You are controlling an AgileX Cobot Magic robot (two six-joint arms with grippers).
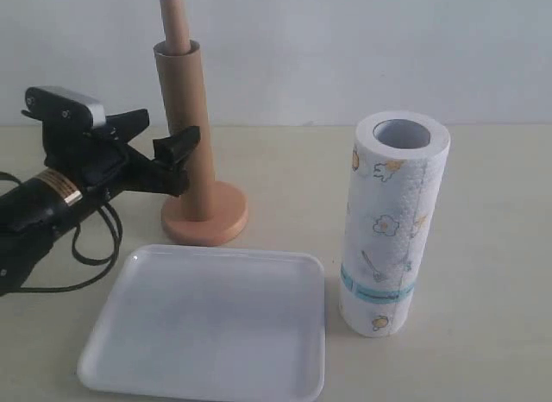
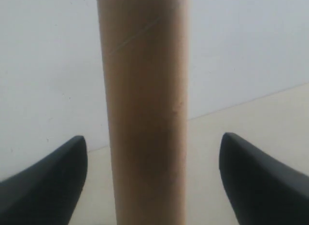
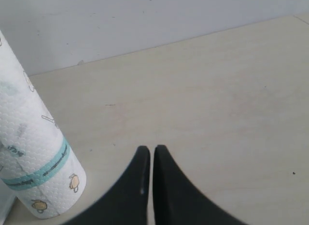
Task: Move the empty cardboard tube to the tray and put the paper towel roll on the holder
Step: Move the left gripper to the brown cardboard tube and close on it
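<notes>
The brown cardboard tube [image 1: 191, 135] stands upright over the wooden holder [image 1: 205, 221], whose dowel top [image 1: 172, 18] sticks out above it. My left gripper [image 1: 159, 147] is open at mid-height, one finger on each side of the tube [image 2: 147, 114], neither touching it. In front lies the white tray [image 1: 207, 329], bare. The paper towel roll [image 1: 388, 221] stands upright to the right of the tray. In the right wrist view my right gripper [image 3: 147, 150] is shut with nothing in it, at mid-height over the table, and the roll [image 3: 34, 167] stands off to one side of it.
The pale table [image 1: 483, 204] runs back to a white wall [image 1: 345, 48]. A black cable [image 1: 86, 247] loops from the left arm near the tray's left corner. The right arm does not show in the exterior view.
</notes>
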